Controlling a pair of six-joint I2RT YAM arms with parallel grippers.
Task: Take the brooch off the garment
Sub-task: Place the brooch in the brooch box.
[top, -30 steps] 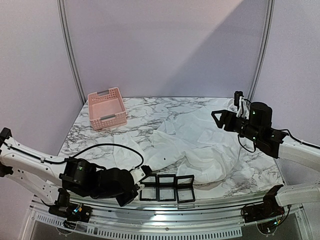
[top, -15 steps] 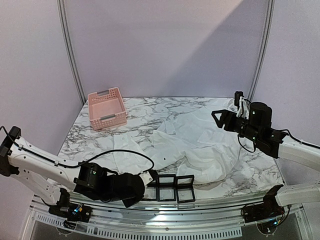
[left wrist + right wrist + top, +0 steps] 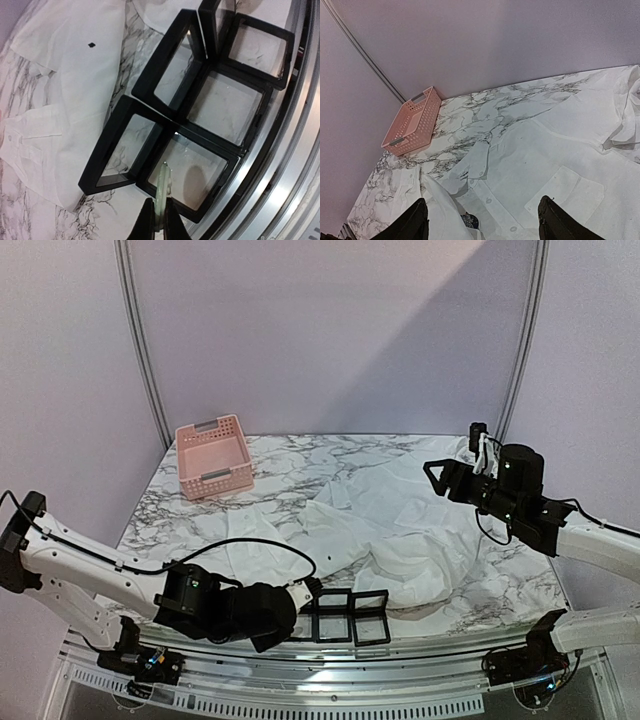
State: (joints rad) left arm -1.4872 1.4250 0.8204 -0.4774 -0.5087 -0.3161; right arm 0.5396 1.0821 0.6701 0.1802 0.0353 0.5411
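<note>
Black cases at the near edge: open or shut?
Open. All three cases have lids tilted up off their bases in the left wrist view.

The cropped left claw pinches a thin pale green piece too blurred to name. A dark speck on the white fabric shirt is indistinct.

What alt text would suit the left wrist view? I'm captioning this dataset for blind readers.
The left gripper, shut on a slim pale-green object, hangs over the nearest of three open black display boxes with clear panels. Left of them in the picture, a white garment lies wrinkled on the marble table.
</note>
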